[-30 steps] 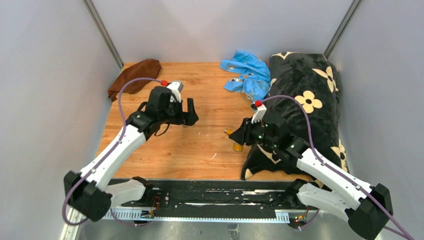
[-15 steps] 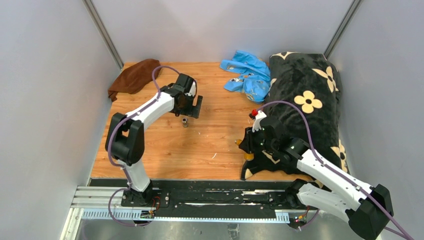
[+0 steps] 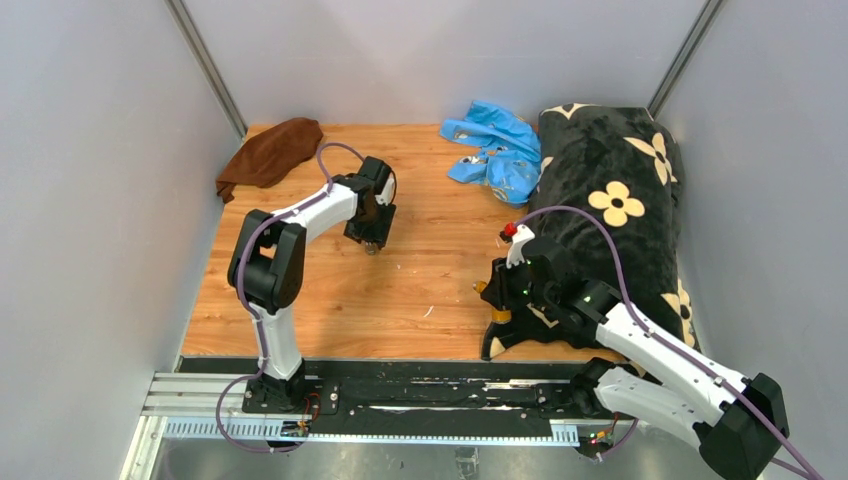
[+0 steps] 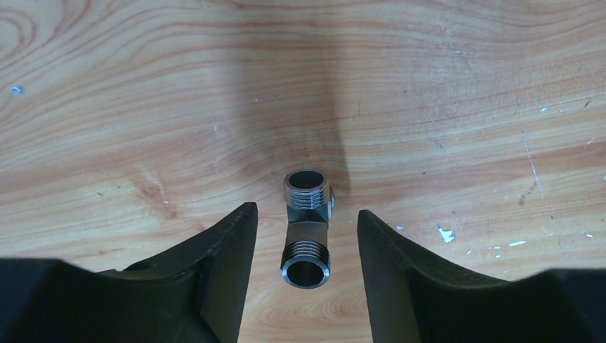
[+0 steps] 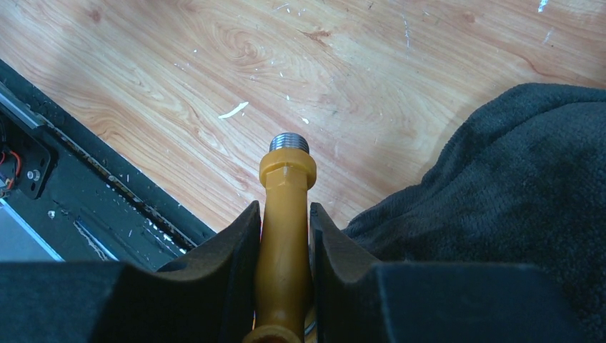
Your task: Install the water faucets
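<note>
A small silver-grey T-shaped fitting (image 4: 307,229) lies on the wooden table (image 4: 143,107), with threaded ends toward and away from the camera. My left gripper (image 4: 304,211) straddles it and is open, with a gap on each side between finger and fitting. In the top view the left gripper (image 3: 372,236) points down over the fitting (image 3: 372,248) at the table's left-centre. My right gripper (image 5: 284,209) is shut on the brass-orange tap spout (image 5: 287,171), whose silver threaded end points forward. From above, the right gripper (image 3: 493,297) holds the spout (image 3: 497,314) at the blanket's near-left corner.
A black flowered blanket (image 3: 615,200) covers the table's right side. A bright blue plastic bag (image 3: 495,150) lies at the back centre, a brown cloth (image 3: 268,152) at the back left corner. A black rail (image 3: 400,392) runs along the near edge. Grey walls enclose the table.
My left gripper has come down over the silver fitting and its jaws have narrowed around it. The right arm drew back toward the blanket with the spout, then held still.
</note>
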Action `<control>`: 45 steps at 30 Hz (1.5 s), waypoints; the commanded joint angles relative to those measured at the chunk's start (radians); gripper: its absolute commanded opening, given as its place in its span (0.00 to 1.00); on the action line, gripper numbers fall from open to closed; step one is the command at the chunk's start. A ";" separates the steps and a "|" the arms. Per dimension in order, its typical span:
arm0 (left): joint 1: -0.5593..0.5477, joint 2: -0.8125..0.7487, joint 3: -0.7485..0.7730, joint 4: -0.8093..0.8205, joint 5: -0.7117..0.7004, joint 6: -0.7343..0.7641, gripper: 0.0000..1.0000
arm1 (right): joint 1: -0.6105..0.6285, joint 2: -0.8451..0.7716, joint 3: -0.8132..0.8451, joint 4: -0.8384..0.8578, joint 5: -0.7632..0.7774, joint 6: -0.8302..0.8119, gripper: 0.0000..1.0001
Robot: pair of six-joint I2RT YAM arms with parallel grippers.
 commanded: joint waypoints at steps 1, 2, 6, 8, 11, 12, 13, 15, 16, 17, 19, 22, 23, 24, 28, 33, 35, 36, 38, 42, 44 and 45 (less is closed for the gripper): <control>0.007 0.000 0.005 0.004 -0.003 0.008 0.56 | 0.011 0.004 0.003 0.004 0.018 -0.023 0.00; 0.007 0.000 0.005 0.006 0.000 0.008 0.55 | 0.011 0.005 0.005 0.004 0.019 -0.021 0.00; 0.006 0.008 0.001 0.014 0.004 0.006 0.53 | 0.011 0.003 0.003 0.004 0.035 -0.009 0.00; 0.006 0.013 -0.001 0.018 0.013 0.004 0.51 | 0.011 0.003 0.002 0.004 0.036 -0.008 0.01; 0.007 0.013 -0.005 0.024 0.023 -0.001 0.47 | 0.011 0.006 -0.004 0.004 0.035 -0.008 0.00; 0.006 0.013 -0.003 0.025 0.025 -0.001 0.47 | 0.011 0.008 -0.004 0.005 0.035 -0.008 0.00; 0.006 0.016 0.000 0.023 0.026 0.000 0.45 | 0.012 0.010 -0.007 0.004 0.034 -0.005 0.00; 0.006 0.024 0.006 0.015 0.021 0.000 0.43 | 0.012 0.014 -0.007 0.004 0.033 -0.003 0.01; 0.007 0.028 0.007 0.012 0.018 0.000 0.43 | 0.012 0.015 -0.008 0.005 0.035 -0.001 0.01; 0.006 0.031 0.010 0.008 0.018 0.002 0.43 | 0.011 0.015 -0.009 0.004 0.036 0.002 0.01; 0.007 0.036 0.010 0.006 0.020 0.000 0.44 | 0.012 0.014 -0.009 0.004 0.039 0.005 0.01; 0.006 0.036 0.004 0.012 0.025 -0.009 0.44 | 0.011 0.015 -0.013 0.007 0.037 0.005 0.00; 0.006 0.036 0.001 0.016 0.029 -0.013 0.43 | 0.011 0.016 -0.012 0.007 0.035 0.005 0.00; 0.006 0.035 -0.003 0.019 0.035 -0.015 0.42 | 0.011 0.018 -0.012 0.008 0.034 0.005 0.00; 0.007 0.028 -0.009 0.023 0.027 -0.014 0.36 | 0.011 0.021 -0.014 0.009 0.016 0.008 0.01; 0.006 0.026 -0.004 0.016 0.018 -0.012 0.41 | 0.011 0.021 -0.020 0.010 0.013 0.006 0.00; 0.006 0.026 0.001 0.012 0.021 -0.015 0.50 | 0.012 0.020 -0.020 0.009 0.009 0.004 0.01; 0.006 0.025 0.003 0.012 0.023 -0.014 0.52 | 0.011 0.020 -0.020 0.010 0.008 0.004 0.01; 0.006 0.022 0.009 0.010 0.027 -0.015 0.51 | 0.011 0.020 -0.021 0.009 0.006 0.004 0.00; 0.006 0.013 0.010 0.008 0.021 -0.020 0.43 | 0.012 0.023 -0.021 0.012 -0.003 0.003 0.00; 0.006 0.008 0.010 0.009 0.026 -0.025 0.42 | 0.011 0.027 -0.022 0.018 -0.008 0.004 0.00; 0.005 0.007 0.010 0.009 0.028 -0.025 0.41 | 0.012 0.029 -0.021 0.020 -0.012 0.005 0.01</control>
